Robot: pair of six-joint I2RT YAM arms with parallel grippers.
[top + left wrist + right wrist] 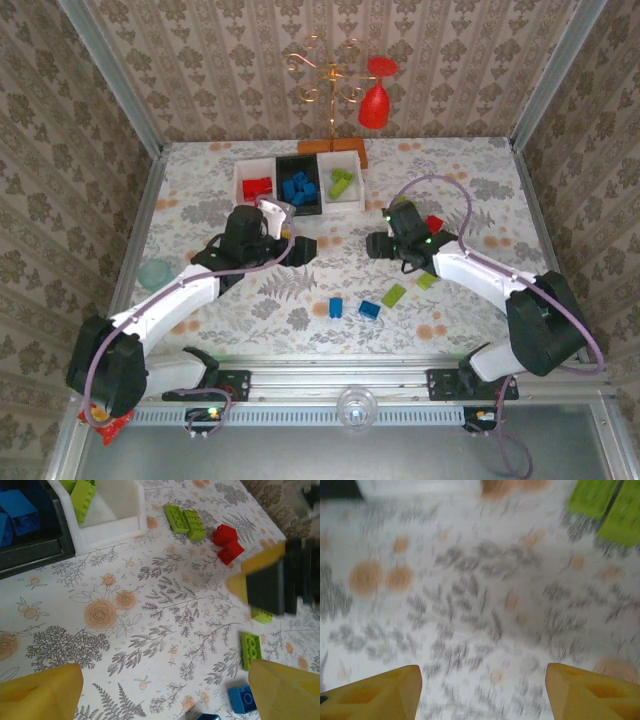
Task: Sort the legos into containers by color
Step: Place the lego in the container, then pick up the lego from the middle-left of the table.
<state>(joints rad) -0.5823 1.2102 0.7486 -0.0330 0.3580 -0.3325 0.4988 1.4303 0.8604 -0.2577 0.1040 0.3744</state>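
Three joined bins (300,160) stand at the back: the left white one holds red legos (257,186), the black one blue legos (299,188), the right white one green legos (341,182). Loose on the table are two blue bricks (336,307), four green bricks (394,295) and two red bricks (433,223). My left gripper (303,250) hovers open over bare cloth, its yellow fingertips (40,692) wide apart, with a green brick (251,650) and a blue brick (242,698) beside its right finger. My right gripper (377,244) is open and empty in a blurred view; two green bricks (605,505) lie ahead.
A red wine glass (375,100) hangs on a gold stand with an orange-brown base (333,150) behind the bins. A teal bowl (155,272) sits at the left edge. A red packet (110,428) lies by the left arm's base. Metal rails border the table.
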